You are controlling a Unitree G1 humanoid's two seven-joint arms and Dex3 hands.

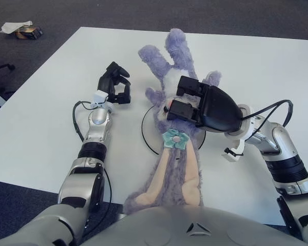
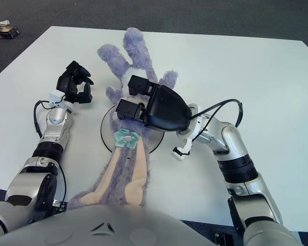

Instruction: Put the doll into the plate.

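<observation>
White worktop [image 1: 41, 123] fills the scene, grey carpet beyond. A purple plush doll [image 1: 177, 154] lies lengthwise across the plate [image 1: 145, 134], ears toward 6 o'clock, legs trailing to 12 o'clock off the rim. The right hand [image 1: 187, 100] sits over its middle, fingers [image 1: 180, 109] seemingly clamped on the fur. The left hand [image 1: 115, 86] hovers at 9 o'clock of the doll, fingers curled together, empty. Bunching the legs inward would likely seat the doll better.
</observation>
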